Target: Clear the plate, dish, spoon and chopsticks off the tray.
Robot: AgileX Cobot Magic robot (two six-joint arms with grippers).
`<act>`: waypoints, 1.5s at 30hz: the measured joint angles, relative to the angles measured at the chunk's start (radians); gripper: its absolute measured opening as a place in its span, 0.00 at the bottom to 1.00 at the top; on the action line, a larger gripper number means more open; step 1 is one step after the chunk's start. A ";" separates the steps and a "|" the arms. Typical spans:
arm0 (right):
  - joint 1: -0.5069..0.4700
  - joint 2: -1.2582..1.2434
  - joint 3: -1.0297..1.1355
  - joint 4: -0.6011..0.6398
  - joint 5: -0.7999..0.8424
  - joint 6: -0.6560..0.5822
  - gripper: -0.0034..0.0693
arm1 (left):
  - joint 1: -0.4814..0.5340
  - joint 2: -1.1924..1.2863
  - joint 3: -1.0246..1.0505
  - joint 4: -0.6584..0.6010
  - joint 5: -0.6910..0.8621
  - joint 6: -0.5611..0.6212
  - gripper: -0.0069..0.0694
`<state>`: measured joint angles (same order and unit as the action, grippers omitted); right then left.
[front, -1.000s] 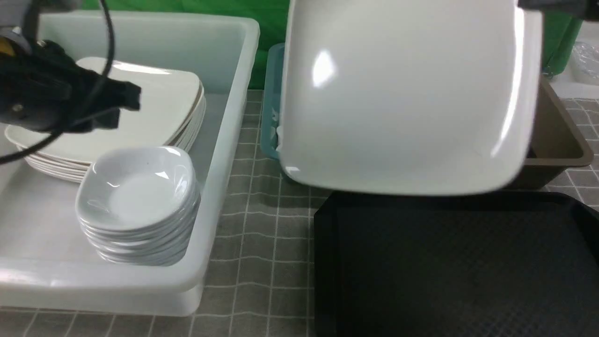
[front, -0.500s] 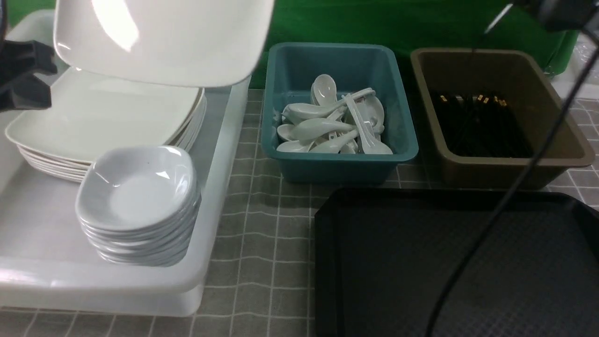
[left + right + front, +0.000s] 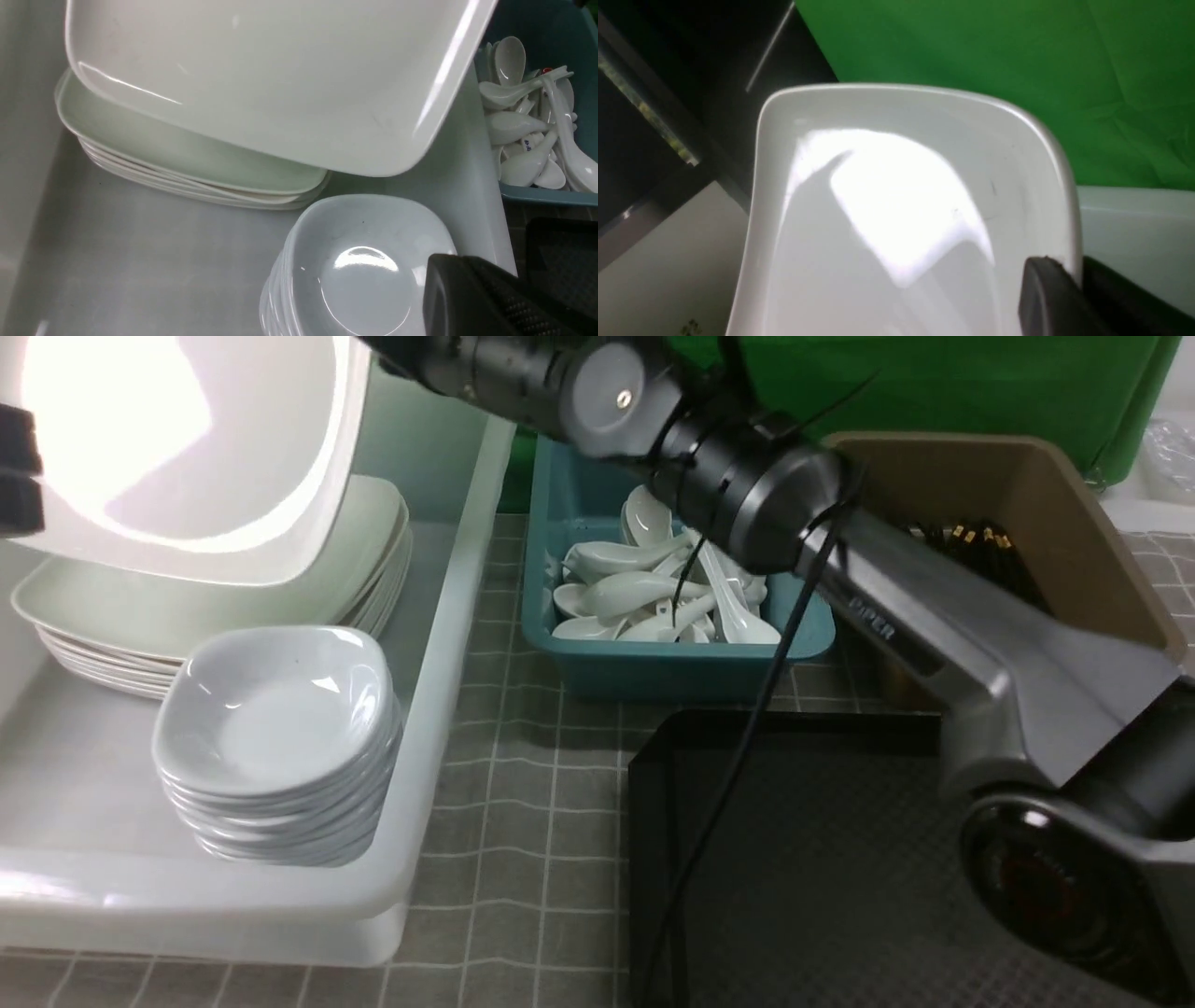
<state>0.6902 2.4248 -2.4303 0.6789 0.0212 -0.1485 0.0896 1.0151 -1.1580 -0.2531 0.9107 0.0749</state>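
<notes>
plate (image 3: pixel 177 439) at ten o'clock over the stack (image 3: pixel 364 541) | glossy, stiff, chippable, likely slippery | your right gripper (image 3: pixel 1069 280) pinches its rim — hold there | left gripper (image 3: pixel 14 467) closed

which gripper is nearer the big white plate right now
Right. The right gripper is shut on the plate's rim, holding it in the air. The left gripper sits beside the plate's left edge, not gripping it.
</notes>
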 joint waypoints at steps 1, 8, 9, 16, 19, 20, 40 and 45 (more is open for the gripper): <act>0.004 0.008 -0.001 0.001 -0.021 0.000 0.12 | 0.000 -0.007 0.000 0.007 0.000 -0.003 0.10; 0.014 0.071 -0.001 0.000 -0.062 -0.036 0.12 | 0.000 -0.032 0.000 0.022 0.002 -0.010 0.10; 0.014 0.076 -0.001 0.000 -0.063 -0.042 0.12 | 0.000 -0.033 0.000 0.025 0.005 -0.012 0.10; 0.016 0.104 -0.001 0.000 -0.095 -0.055 0.14 | 0.000 -0.033 0.000 0.029 0.036 -0.010 0.10; 0.018 0.104 -0.001 0.009 -0.119 -0.052 0.27 | 0.000 -0.033 0.000 0.031 0.041 -0.010 0.10; 0.018 0.104 -0.002 0.011 -0.128 -0.052 0.32 | 0.000 -0.033 0.000 0.032 0.045 -0.010 0.10; -0.020 -0.065 -0.008 -0.088 0.377 -0.133 0.11 | 0.000 -0.040 0.000 0.044 0.021 -0.002 0.10; -0.034 -0.255 -0.010 -0.376 0.806 -0.108 0.08 | -0.008 -0.010 0.000 0.016 0.031 0.058 0.10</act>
<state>0.6563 2.1698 -2.4398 0.3026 0.8270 -0.2564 0.0817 1.0048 -1.1580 -0.2371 0.9416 0.1332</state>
